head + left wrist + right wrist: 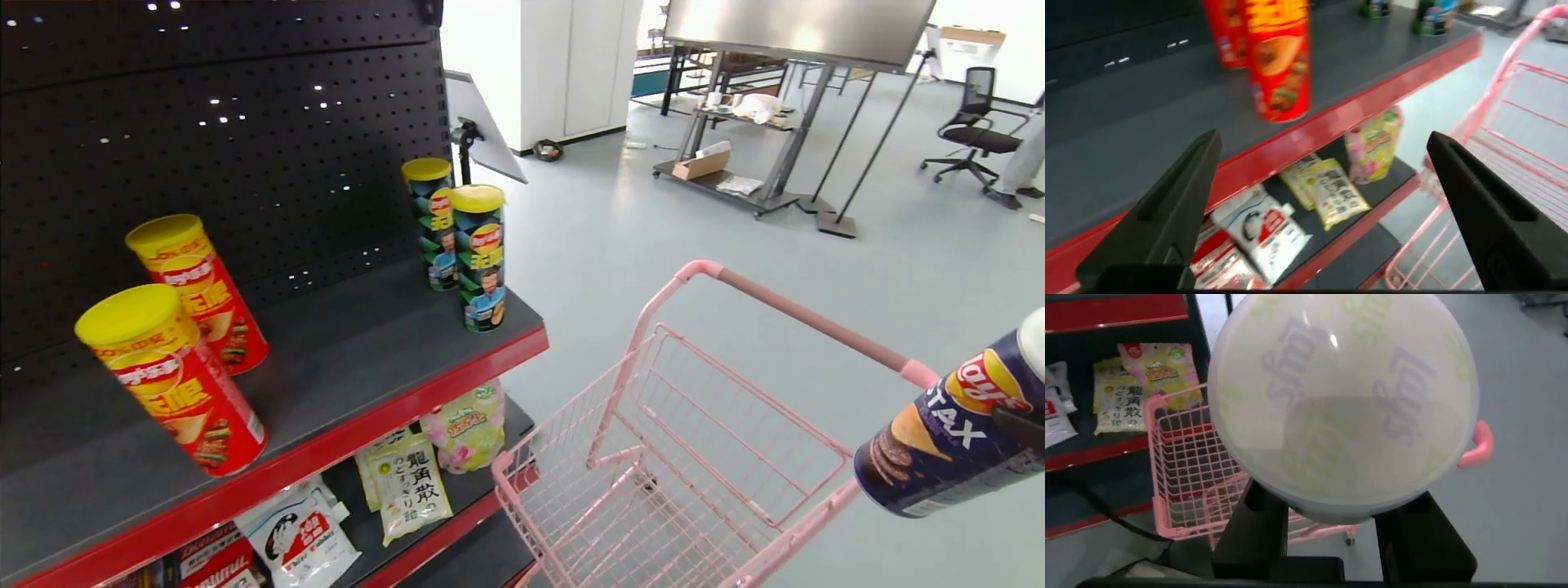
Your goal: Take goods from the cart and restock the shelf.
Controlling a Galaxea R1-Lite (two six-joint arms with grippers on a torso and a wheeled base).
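While the right tool [1339, 539] clamps a dark blue crisp can [947, 433], held tilted at the near right just beside the pink cart [804, 314], the left tool [1323, 212] hangs with its fingers spread wide in front of the shelf [359, 351]. On that shelf two red cans [175, 376] stand at the left, one nearer than the other. Two green cans [482, 257] stand together at its far right end.
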